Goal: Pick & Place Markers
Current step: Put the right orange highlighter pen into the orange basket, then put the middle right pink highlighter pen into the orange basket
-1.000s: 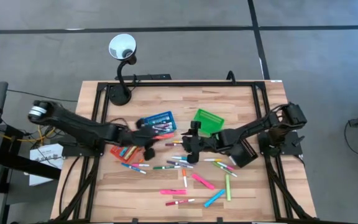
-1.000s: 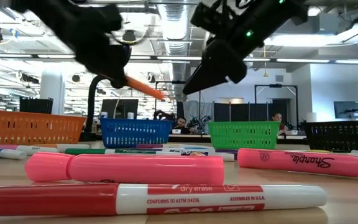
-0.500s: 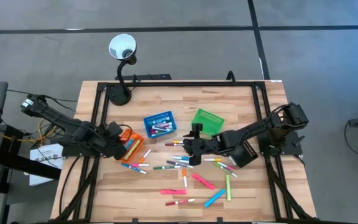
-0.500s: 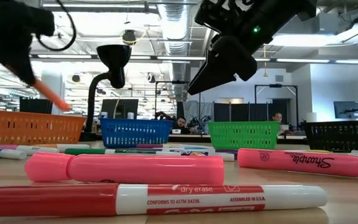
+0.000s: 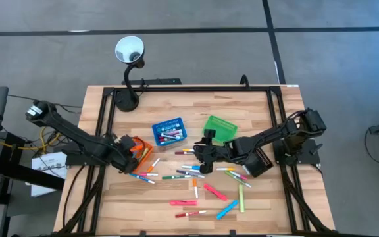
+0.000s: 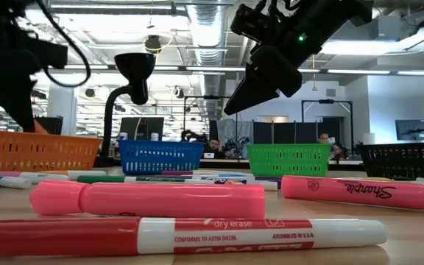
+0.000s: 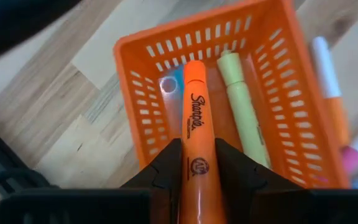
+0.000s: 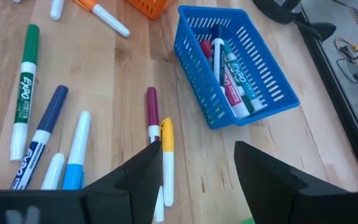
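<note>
Orange marker point(image 7: 194, 143) pinched in the left gripper point(image 7: 191, 163) hangs over the orange basket point(image 7: 140, 99) — best lowered before letting go. Right gripper point(image 8: 194, 163) hovers, fingers wide, above loose markers point(image 5: 196, 172) — empty.

The orange marker point(image 7: 193, 143) I hold in my left end effector point(image 7: 194, 171) reads "Sharpie". A pink marker point(image 6: 359, 191) on the counter says "Sharpie" too. The red marker point(image 6: 182, 235) reads "dry erase" and "CONFORMS TO ASTM D4236". The green marker point(image 8: 25, 87) reads "EXPO".
</note>
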Robot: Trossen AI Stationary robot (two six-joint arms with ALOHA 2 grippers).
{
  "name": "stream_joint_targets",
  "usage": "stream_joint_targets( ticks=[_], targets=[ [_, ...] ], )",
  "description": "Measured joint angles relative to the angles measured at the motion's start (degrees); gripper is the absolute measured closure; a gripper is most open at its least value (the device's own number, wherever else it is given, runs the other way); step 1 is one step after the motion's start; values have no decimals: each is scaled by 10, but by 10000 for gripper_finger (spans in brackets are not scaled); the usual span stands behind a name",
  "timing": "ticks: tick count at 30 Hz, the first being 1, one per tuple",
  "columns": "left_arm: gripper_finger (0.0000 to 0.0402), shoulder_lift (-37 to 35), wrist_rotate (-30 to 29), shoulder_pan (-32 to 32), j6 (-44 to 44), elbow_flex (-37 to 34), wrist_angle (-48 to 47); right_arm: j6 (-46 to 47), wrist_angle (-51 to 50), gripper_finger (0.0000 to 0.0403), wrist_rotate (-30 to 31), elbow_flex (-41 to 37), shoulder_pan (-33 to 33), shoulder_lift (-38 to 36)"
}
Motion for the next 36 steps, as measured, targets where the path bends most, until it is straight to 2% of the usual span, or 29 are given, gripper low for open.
stream_joint_targets(
  ticks=[5,10,16,21,24,27,31,36],
  targets=[
    [313,45,-2,7,0,-6,31,1,-1,209,-10,0,0,0],
    [264,70,-2,13,0,-6,35,1,0,211,-44,0,0,0],
    [217,67,-1,14,1,-2,39,21,0,211,-44,0,0,0],
    [213,39,-12,13,32,36,41,32,-23,216,-46,15,15,0],
    [221,16,-48,13,63,61,47,61,-78,216,-62,52,33,0],
    [230,-8,-97,12,131,73,72,123,-133,216,-113,78,49,0],
    [244,-30,-150,10,266,73,179,233,-145,216,-176,80,74,0],
    [258,-31,-162,10,417,73,304,349,-209,216,-179,79,122,9]
  ],
)
